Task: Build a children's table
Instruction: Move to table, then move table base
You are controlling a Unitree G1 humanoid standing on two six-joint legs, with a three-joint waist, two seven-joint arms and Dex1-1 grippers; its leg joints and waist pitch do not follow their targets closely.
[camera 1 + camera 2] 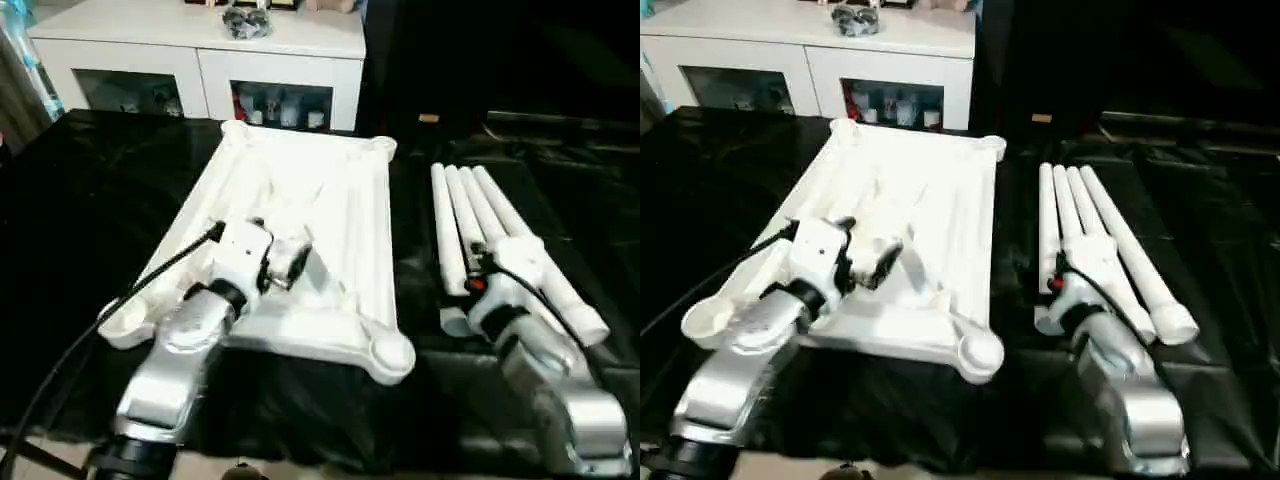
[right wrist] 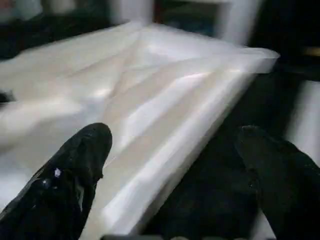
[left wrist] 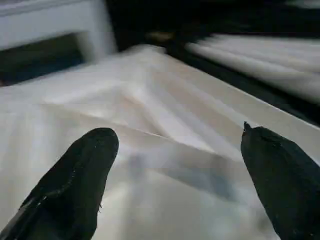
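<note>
Our left gripper (image 3: 175,170) stands wide open with nothing between its two black fingers (image 3: 75,180), hanging over the ribbed underside of the table top (image 1: 330,230). Our right gripper (image 2: 175,175) is spread just as wide and holds nothing; below it we see the top's long edge and the black cover (image 1: 90,220) beside it. From the head, the top lies upside down at the centre of the cover, a round corner socket (image 1: 392,355) at five o'clock. The four legs (image 1: 475,225) lie side by side at three o'clock; the right wrist seems to hover over their near ends. A white cabinet (image 1: 200,60) stands at twelve o'clock.
</note>
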